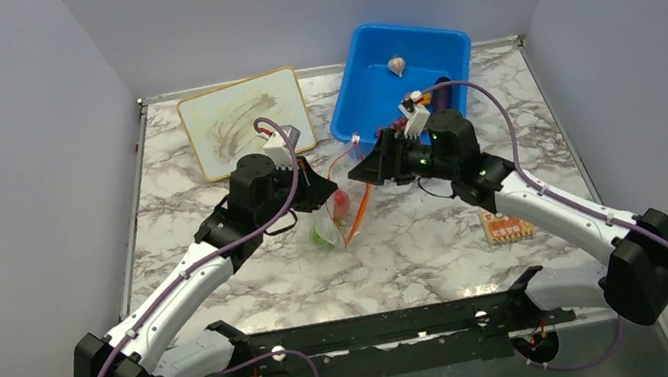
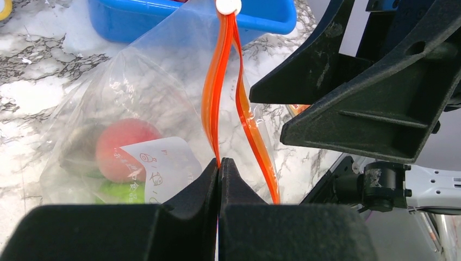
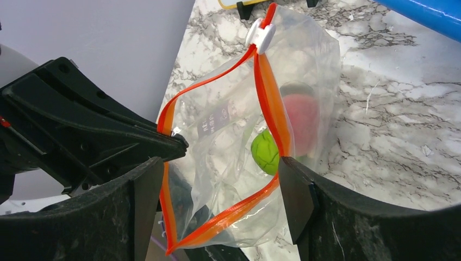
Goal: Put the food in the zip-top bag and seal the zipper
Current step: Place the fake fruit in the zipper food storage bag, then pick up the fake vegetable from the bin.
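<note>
Two grippers meet over one bag: the left gripper point(image 2: 219, 168) is clenched on the orange-red zipper point(image 2: 212, 92), its two fingers pressed flat together over the strip. The right gripper point(image 3: 220, 179) stands released, with its jaws spread wide on either side of the mouth. Whether either of its fingers touches the strip cannot be told.

Beneath them lies a single marble table point(image 1: 420, 246). At its far side sits one blue bin point(image 1: 362, 73), and to the left of that lies one white board with a yellow edge point(image 1: 244, 122).

The one zip-top bag point(image 3: 217, 125) is held up between the two grippers, just in front of the bin's near corner. Its mouth gapes in a diamond shape, and the strip's two sides are apart.

One small orange card point(image 1: 505, 225) lies beside the right arm. Two foods show clearly through the clear plastic: one pink-red peach point(image 2: 128, 147) and, just beside it, one green lime point(image 3: 266, 152). A darker shape next to them is too blurred to name. One white garlic point(image 1: 398, 65) rests in the bin. One white slider point(image 3: 260, 35) sits at the strip's far end.
</note>
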